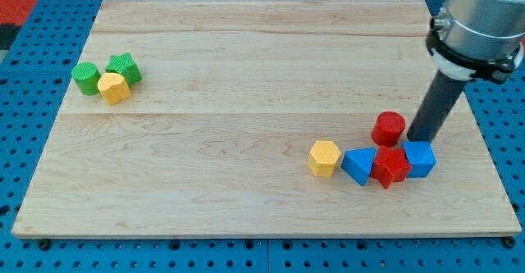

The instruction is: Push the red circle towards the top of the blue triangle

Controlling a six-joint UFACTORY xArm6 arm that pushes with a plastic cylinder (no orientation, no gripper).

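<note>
The red circle (389,129) stands on the wooden board at the view's right. The blue triangle (358,166) lies just below and left of it, close to it. My tip (420,138) is at the red circle's right side, touching or nearly touching it, and just above a blue block (420,158). A red star-shaped block (390,167) sits between the blue triangle and the blue block, right below the red circle.
A yellow hexagon (325,158) lies left of the blue triangle. At the view's left, a green circle (84,78), a green star (124,67) and a yellow heart (114,87) form a cluster. The board's right edge (484,142) is near my tip.
</note>
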